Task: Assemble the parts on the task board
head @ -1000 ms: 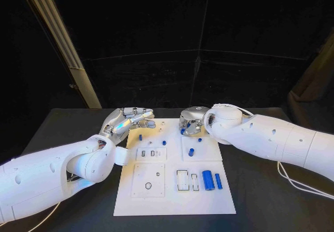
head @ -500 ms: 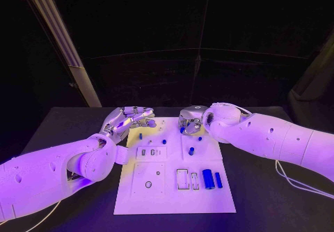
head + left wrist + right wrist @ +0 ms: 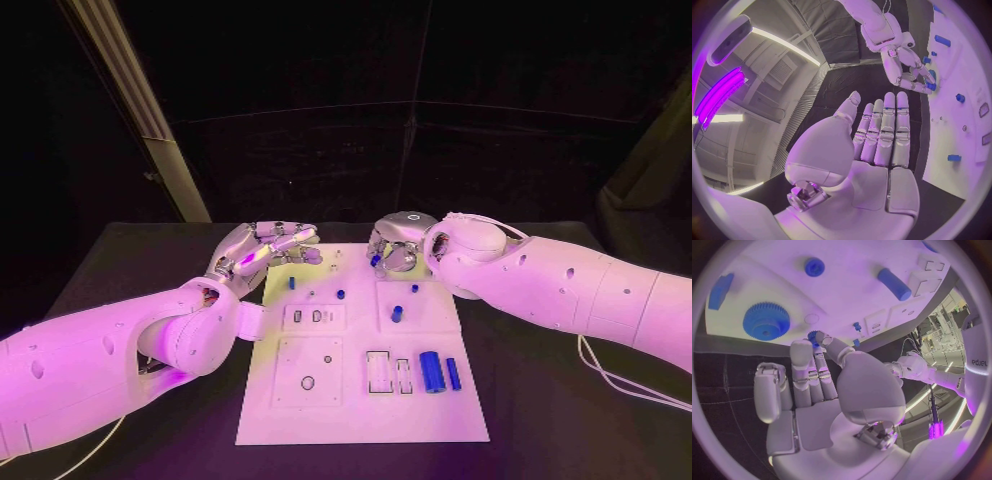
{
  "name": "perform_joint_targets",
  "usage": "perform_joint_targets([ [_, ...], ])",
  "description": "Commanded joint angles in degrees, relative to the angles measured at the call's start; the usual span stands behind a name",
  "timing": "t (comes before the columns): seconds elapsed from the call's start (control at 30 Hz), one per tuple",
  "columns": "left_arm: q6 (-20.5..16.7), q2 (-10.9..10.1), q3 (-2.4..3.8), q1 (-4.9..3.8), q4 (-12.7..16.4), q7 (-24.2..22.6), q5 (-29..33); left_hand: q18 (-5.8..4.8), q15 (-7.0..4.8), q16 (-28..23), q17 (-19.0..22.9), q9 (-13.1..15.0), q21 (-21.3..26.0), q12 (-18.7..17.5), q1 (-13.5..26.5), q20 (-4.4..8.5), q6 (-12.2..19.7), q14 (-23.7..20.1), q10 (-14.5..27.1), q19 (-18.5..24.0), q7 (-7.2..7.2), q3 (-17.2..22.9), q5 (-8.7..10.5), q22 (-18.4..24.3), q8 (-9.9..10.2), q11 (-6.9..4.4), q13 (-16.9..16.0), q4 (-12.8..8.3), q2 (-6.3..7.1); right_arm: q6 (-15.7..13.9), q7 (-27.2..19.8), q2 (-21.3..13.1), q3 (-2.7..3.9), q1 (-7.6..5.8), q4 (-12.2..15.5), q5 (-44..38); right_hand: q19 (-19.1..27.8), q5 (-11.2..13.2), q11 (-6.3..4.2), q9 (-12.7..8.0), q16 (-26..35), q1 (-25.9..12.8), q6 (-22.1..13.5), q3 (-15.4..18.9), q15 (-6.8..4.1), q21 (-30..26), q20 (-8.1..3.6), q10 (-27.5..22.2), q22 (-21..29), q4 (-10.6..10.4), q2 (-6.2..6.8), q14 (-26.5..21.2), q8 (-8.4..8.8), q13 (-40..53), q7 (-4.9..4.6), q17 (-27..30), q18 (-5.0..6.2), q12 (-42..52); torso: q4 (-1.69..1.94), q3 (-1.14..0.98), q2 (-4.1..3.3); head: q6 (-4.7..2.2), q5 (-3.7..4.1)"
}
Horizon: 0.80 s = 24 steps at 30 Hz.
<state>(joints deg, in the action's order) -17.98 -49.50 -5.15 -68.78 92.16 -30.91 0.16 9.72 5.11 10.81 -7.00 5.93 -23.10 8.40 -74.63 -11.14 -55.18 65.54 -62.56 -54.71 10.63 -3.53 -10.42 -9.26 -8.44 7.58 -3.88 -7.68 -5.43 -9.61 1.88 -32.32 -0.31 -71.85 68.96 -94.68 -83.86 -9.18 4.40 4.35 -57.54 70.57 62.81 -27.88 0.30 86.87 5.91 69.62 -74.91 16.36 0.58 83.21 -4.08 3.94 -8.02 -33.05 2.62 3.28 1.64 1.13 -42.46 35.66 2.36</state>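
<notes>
The white task board [image 3: 361, 410] lies in the middle of the black table. My right hand [image 3: 398, 248] hovers over the board's far edge and pinches a small blue toothed part [image 3: 814, 335] between thumb and a finger, just beside a large blue gear [image 3: 766, 320] on the board. My left hand [image 3: 268, 250] is at the board's far left corner, palm bare and fingers straight [image 3: 882, 132], holding nothing. Blue parts on the board include a thick cylinder [image 3: 430, 371], a thin one [image 3: 451, 374], a short peg [image 3: 395, 314] and small pieces [image 3: 340, 295].
The board has rectangular recesses [image 3: 378, 372] near its front and small slots [image 3: 307, 317] at mid left. Black table [image 3: 548, 420] surrounds the board. A pale slanted post [image 3: 137, 110] stands behind the table's far left corner. A cable [image 3: 613, 380] trails at the right.
My right hand has shifted slightly toward the far edge with the small blue part still pinched. The left hand has barely moved.
</notes>
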Motion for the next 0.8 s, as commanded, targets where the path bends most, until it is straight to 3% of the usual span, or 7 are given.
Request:
perform_joint_targets([
  [0.03,0.8,-0.1,0.05,-0.07,0.0,-0.3,0.5,0.65,0.26,-0.3,-0.1,-0.1,0.0,-0.2,0.3,-0.27,-0.2,0.3,-0.3,-0.1,-0.12,-0.3,0.28,0.1,0.4,0.18,0.0,-0.1,-0.04,-7.3,-0.5,0.1,0.05,-0.13,0.5,0.6,-1.3,-0.3,0.13,0.0,-0.3,0.0,0.6,-0.4,-0.28,0.2,-0.15,0.3,-6.6,0.0,0.04,0.0,-0.21,0.0,-0.03,0.0,-0.79,0.3,0.08,-0.02,-0.09,-0.18,-0.12],
  [0.37,0.9,-0.3,0.05,-0.08,0.0,-0.5,0.6,0.65,0.27,-0.3,-0.1,-0.1,0.0,-0.3,0.3,-0.27,-0.2,0.3,-0.3,0.0,-0.13,-0.3,0.32,0.1,0.4,0.17,0.0,-0.2,-0.11,-10.0,-0.3,2.6,0.08,-0.15,-1.6,1.6,-0.9,-0.3,0.15,0.0,0.1,-0.2,0.7,-0.8,-0.28,0.0,-0.19,0.1,-6.0,0.0,0.48,-0.3,-0.08,-0.1,-0.01,1.1,-0.65,0.1,0.21,0.01,-0.24,-0.54,-0.58],
  [0.8,0.8,-0.7,0.06,-0.17,0.4,-0.5,0.6,0.65,0.29,-0.4,-0.1,-0.1,0.0,-0.3,0.3,-0.29,-0.2,0.3,-0.2,0.0,-0.13,-0.4,0.37,0.1,0.5,0.19,0.0,-0.2,-0.11,-9.1,0.0,7.9,0.08,-0.17,-6.7,1.9,-0.8,0.4,0.24,0.0,0.2,-0.7,0.7,-1.2,-0.21,-0.1,-0.18,-0.2,-5.8,-0.1,0.93,-0.5,0.16,-0.2,-0.07,1.5,-0.61,0.1,0.47,0.19,-0.79,-0.77,-0.63],
])
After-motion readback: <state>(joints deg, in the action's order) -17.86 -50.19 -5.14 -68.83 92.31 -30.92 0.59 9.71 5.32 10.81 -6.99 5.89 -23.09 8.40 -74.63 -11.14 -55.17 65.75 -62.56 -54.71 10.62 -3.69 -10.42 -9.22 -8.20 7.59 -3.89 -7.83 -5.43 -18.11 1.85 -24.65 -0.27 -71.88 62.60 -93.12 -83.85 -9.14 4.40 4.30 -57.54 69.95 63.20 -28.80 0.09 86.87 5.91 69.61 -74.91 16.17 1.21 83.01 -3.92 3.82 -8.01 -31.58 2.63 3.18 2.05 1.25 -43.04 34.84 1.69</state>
